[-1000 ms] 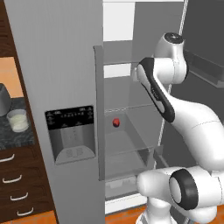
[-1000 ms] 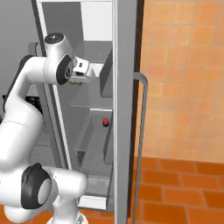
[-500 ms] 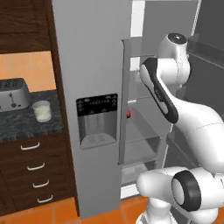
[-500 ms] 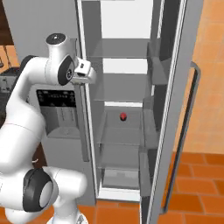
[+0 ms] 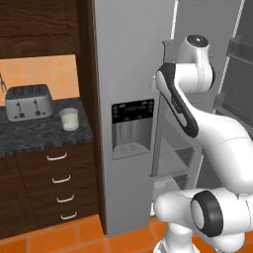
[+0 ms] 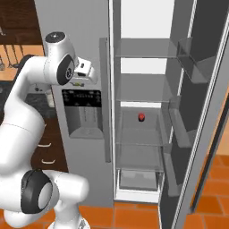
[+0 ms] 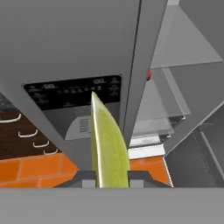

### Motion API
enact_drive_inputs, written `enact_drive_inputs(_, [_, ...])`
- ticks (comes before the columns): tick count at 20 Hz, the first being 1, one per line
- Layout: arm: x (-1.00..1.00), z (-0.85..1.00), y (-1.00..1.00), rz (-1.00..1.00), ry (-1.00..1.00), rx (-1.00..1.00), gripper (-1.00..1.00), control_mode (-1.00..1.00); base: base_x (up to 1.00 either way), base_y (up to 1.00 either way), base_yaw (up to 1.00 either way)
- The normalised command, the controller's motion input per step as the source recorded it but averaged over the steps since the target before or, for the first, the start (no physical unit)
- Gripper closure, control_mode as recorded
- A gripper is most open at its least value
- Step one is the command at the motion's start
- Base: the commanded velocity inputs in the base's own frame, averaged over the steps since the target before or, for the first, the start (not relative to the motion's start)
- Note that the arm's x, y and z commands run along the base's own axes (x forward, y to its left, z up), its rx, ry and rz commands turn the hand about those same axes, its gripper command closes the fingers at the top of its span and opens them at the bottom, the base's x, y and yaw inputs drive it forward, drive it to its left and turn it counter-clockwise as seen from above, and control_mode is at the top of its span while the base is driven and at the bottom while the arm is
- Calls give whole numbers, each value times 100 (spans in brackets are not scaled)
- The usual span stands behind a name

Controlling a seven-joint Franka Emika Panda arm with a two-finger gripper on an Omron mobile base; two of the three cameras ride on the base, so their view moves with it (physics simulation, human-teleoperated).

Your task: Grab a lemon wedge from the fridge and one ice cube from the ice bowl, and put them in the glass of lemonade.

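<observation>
STATE: end effector clenched on yellow-green lemon wedge | STEP: carry left to clear tumbler of pale lemonade on bench | ADVICE: keep grip firm, clear tall grey fridge door edge

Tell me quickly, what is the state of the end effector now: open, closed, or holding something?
End effector: closed on the lemon wedge, in front of the fridge.

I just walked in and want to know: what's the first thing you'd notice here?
The big white robot arm stands in front of the grey fridge, whose right door hangs wide open. Its end effector is shut on a yellow-green lemon wedge. A small red thing sits on a middle fridge shelf.
</observation>
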Motion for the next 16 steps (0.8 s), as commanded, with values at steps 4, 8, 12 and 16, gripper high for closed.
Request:
enact_drive_inputs(4, [0,0,0,0,0,0,100,100,-10,100,-13])
enact_drive_inputs(8, [0,0,0,0,0,0,100,100,-18,100,-23])
enact_drive_inputs(12, [0,0,0,0,0,0,100,100,-18,100,-39])
enact_drive_inputs(16, [0,0,0,0,0,0,100,100,-17,98,-49])
